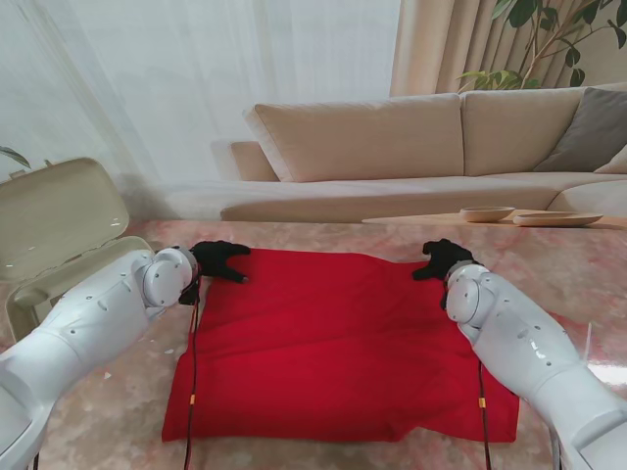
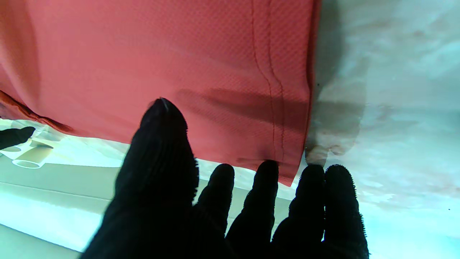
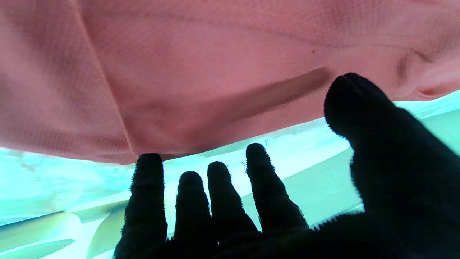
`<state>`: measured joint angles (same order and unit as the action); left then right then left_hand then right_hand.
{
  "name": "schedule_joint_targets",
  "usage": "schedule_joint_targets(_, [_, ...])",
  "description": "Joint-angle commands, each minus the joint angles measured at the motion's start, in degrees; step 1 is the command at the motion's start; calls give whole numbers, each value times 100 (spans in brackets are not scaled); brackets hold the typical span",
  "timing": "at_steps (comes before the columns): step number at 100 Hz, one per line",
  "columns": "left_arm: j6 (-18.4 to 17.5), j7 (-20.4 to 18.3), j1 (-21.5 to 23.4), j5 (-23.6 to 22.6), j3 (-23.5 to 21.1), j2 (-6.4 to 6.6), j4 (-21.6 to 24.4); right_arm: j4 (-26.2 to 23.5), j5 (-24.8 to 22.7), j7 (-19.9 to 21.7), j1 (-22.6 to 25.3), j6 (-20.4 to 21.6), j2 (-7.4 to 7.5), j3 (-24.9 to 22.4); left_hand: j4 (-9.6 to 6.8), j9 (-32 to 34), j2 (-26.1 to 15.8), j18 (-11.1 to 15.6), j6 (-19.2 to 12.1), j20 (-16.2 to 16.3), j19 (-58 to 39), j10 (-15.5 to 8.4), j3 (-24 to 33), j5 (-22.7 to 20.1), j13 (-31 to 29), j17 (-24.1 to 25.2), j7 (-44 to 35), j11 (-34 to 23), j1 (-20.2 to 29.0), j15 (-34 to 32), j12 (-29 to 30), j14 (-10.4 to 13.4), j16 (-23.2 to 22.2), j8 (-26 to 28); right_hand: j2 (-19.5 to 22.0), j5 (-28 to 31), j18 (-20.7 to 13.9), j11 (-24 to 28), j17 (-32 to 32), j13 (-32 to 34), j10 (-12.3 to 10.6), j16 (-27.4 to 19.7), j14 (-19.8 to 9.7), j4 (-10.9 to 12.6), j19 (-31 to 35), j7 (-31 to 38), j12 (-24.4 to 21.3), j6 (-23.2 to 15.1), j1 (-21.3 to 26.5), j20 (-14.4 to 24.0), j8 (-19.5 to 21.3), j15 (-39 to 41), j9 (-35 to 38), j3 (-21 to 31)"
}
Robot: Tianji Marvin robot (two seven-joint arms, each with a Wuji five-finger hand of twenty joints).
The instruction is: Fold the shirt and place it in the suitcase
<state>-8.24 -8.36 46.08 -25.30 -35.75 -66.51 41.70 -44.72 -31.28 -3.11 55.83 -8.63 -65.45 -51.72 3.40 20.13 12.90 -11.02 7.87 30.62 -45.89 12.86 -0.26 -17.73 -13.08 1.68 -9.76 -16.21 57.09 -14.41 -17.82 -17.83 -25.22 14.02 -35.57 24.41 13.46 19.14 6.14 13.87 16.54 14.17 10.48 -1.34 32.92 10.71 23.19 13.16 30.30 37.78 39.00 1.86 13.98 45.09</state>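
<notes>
The red shirt (image 1: 338, 343) lies spread flat on the marble table as a wide rectangle. My left hand (image 1: 217, 259), in a black glove, rests at its far left corner with fingers apart and holds nothing. My right hand (image 1: 443, 258) sits at the far right corner, also spread. In the left wrist view the fingertips (image 2: 266, 172) reach the shirt's hem (image 2: 230, 82); whether they touch it I cannot tell. In the right wrist view the fingers (image 3: 147, 172) hover at the cloth's edge (image 3: 201, 82). The beige suitcase (image 1: 54, 220) stands with its lid up at the far left.
A beige sofa (image 1: 411, 147) runs behind the table. Shallow wooden bowls (image 1: 487, 212) sit on a low surface at the back right. Bare marble table (image 1: 98, 411) shows around the shirt. Thin cables run along both arms over the cloth.
</notes>
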Motion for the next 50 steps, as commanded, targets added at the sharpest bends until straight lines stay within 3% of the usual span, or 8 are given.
schedule_joint_targets(1, [-36,-84,-7,6,65,-35,-51,98,65,111,-29,-39,-49,47,-77,193,116,-51,88,134,-228,-34,-47,-120,-519,-32,-110,-213,176,-438,-115,167,-266,73,-72,-202,120,-28,39,6,21,-108,73,-228,-65,-81,-93,-58,-176,136,-14,74,-167,6])
schedule_joint_targets(30, [-118,115,-23,-135,12,-33,11,162,120,128,-53,7,-59,67,-65,180,90,-128,67,292,-428,-32,-63,-134,-588,-17,-251,-225,143,-562,-225,159,-441,106,-82,-103,147,37,79,239,12,50,44,-231,-32,-21,-50,-78,-142,168,0,332,-90,39])
schedule_joint_targets(50, [-127,353,-82,-244,-50,-69,52,222,95,72,-90,70,-63,91,-59,-145,47,-168,41,419,-395,11,-78,-79,-255,201,-240,-78,75,-470,-201,121,-489,85,-101,-96,146,39,23,181,3,79,16,-232,-44,-9,-41,-93,-124,165,-3,330,-86,57])
